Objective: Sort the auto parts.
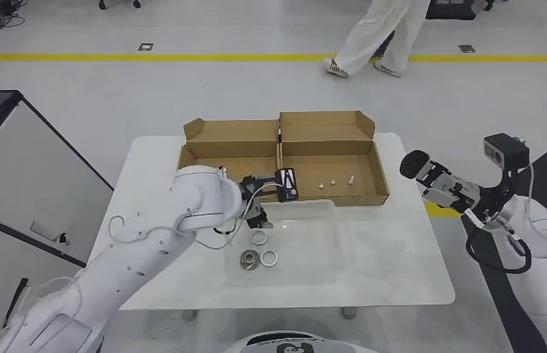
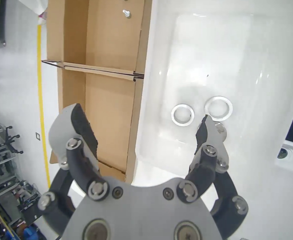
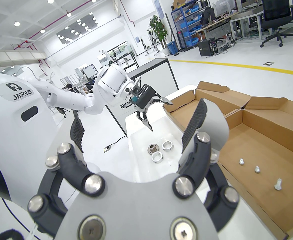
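Two rings (image 2: 183, 123) lie near the splayed left claw (image 2: 141, 113)

Shiny metal rings (image 2: 182, 115), glossy, probably plastic tray (image 2: 161, 51), matt cardboard box (image 2: 106, 116)

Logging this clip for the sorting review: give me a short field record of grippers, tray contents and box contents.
Left gripper: open, empty, above the tray
Right gripper: open, empty, off to the table's side
In tray: two rings, one flanged hub
In cardboard box: three bolts, all in one compartment
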### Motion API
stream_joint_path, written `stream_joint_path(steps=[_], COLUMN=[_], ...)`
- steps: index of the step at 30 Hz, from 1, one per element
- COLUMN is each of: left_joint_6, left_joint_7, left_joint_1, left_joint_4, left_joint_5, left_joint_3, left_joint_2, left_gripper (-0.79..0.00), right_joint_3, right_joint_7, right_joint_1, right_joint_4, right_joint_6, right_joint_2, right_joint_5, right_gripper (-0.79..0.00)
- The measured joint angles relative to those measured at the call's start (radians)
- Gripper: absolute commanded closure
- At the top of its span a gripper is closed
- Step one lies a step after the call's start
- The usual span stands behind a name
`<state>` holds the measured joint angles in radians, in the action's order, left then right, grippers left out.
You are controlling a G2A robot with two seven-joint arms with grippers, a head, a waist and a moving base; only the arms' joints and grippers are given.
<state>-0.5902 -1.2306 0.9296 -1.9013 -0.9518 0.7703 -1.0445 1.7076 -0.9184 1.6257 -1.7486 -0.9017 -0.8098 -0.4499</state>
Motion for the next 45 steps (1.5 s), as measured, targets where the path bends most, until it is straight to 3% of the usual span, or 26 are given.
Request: stream_joint_path(steps=[10,21,39,45], left_joint_6=[0.056,0.064,0.05,0.053], left_joint_7=[-0.056,-0.064,-0.027,-0.052], left_joint_1=[-0.196,-0.334,-0.337,-0.363], left_joint_4=[0.021,0.074,0.065,0.067], left_joint_5=[0.154,0.256,0.227,0.21], left_joint_3=[-0.24,-0.429,-0.44,-0.515], left_joint_2=[0.043,0.033,0.03,0.021], left_gripper=[-0.785,-0.785,-0.785,-0.785], right_joint_3=[0.0,0.0,0.0,0.0], right_joint_7=[0.0,0.0,0.0,0.0], right_joint_1=[0.0,0.0,0.0,0.0], right_joint_4=[0.0,0.0,0.0,0.0], right_joint_6=[0.0,0.0,0.0,0.0], right_joint_2=[0.0,0.0,0.0,0.0], right_joint_5=[0.0,0.0,0.0,0.0], right_gripper=[-0.785,-0.785,-0.785,-0.785])
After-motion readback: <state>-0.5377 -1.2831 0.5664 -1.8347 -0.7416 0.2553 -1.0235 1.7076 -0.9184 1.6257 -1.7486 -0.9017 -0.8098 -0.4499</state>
